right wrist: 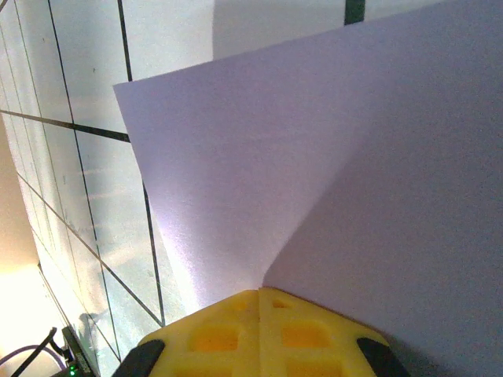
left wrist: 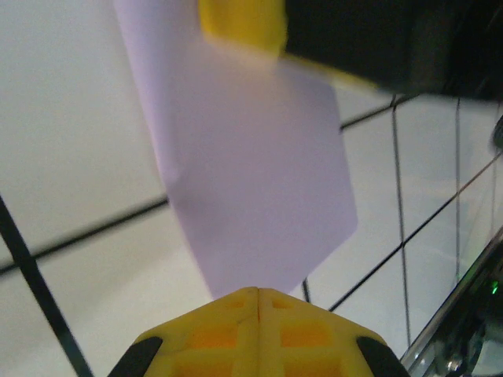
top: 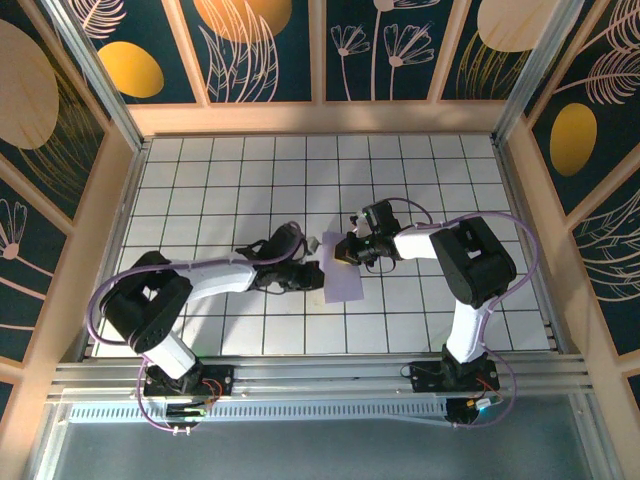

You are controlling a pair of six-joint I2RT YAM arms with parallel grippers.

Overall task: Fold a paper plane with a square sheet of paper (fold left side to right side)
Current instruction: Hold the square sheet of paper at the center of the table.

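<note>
Left-to-right fold in hand: square sheet of paper mid worktop, left gripper shut and empty just above its 9 o'clock edge, right gripper shut and pressing down on its upper part; next, press the crease along the left edge

No legible text, labels, brands, numbers or signs on anything
</note>
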